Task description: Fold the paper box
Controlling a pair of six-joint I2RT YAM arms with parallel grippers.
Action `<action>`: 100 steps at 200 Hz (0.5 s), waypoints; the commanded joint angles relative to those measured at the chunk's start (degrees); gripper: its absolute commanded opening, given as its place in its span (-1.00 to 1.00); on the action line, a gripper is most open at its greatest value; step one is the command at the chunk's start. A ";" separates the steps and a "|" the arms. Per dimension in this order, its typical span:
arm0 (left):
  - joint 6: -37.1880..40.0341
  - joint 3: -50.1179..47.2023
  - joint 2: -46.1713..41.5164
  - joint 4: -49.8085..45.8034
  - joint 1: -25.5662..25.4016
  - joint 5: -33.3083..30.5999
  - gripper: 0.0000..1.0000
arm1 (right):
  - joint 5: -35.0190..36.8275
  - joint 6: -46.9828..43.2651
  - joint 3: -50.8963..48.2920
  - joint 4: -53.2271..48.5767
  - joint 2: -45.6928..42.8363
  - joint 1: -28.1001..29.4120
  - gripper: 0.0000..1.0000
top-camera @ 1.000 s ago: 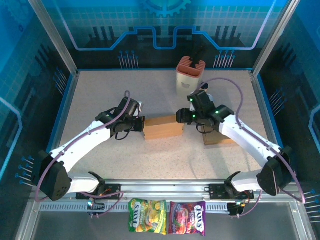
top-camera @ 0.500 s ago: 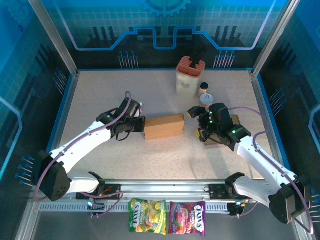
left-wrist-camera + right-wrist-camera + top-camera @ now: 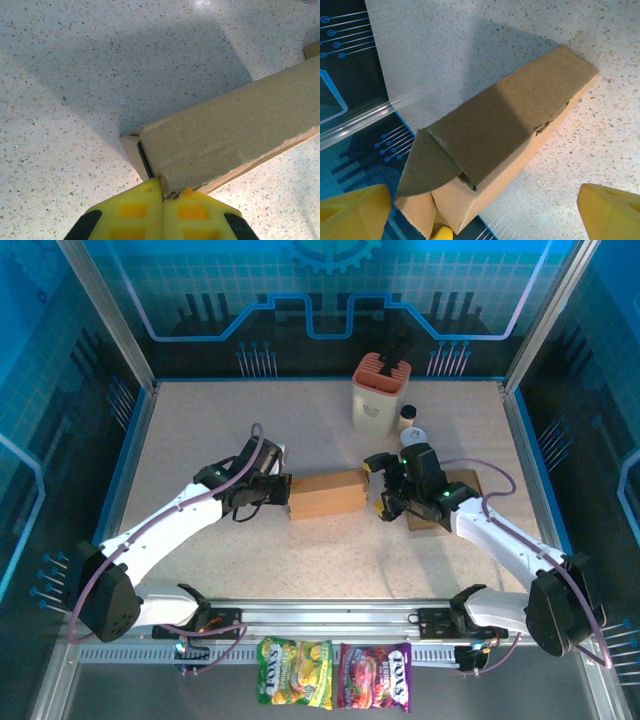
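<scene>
Back toward the box [image 3: 328, 493] has come the right gripper [image 3: 378, 486]; half a second ago it sat further off to the right of the box, and now it hangs just off the box's right end; the box itself has not shifted, and the left arm has stayed where it was.

From my seat the right gripper's fingers are spread wide; in the right wrist view one yellow tip sits on either side of the box's end, and neither touches the cardboard; that end shows a rounded flap bent over the opening with a dark gap under it, so it is not tucked flush.

The left gripper [image 3: 281, 489] is at the box's left end with its fingers pressed together; in the left wrist view the tips meet right at the box's lower corner, touching it; I cannot tell whether any cardboard is caught between them.

The box lies on its long side on the speckled table [image 3: 200, 440]; a flat cardboard piece [image 3: 460, 482] lies to the right of the box, partly under the right arm; a pink-topped holder [image 3: 380, 390] stands beyond the box's right end.
</scene>
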 commanded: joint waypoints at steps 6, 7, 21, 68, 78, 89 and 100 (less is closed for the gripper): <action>-0.26 -0.30 0.76 -5.46 -0.64 0.31 -1.00 | -1.07 -0.36 1.90 1.71 0.96 0.90 0.85; -0.26 -0.30 0.78 -5.45 -0.67 0.28 -1.00 | -1.12 -0.37 1.82 1.70 0.97 0.92 0.85; -0.38 -0.21 0.80 -5.53 -0.69 0.30 -1.00 | -1.19 -0.24 0.68 2.32 0.99 1.02 0.76; -0.70 0.05 1.14 -5.68 -0.66 0.60 -1.00 | -0.52 -0.42 -2.51 2.70 0.38 1.03 0.55; -0.96 0.06 1.15 -5.55 -0.68 0.79 -1.00 | -0.30 -0.72 -2.89 2.43 0.34 1.03 0.52; -1.29 0.14 1.08 -5.51 -0.69 0.99 -1.00 | -0.18 -1.14 -3.32 2.36 0.40 1.03 0.49; -1.64 0.38 0.83 -5.55 -0.67 0.95 -0.92 | 0.01 -1.43 -3.74 2.49 0.65 0.94 0.46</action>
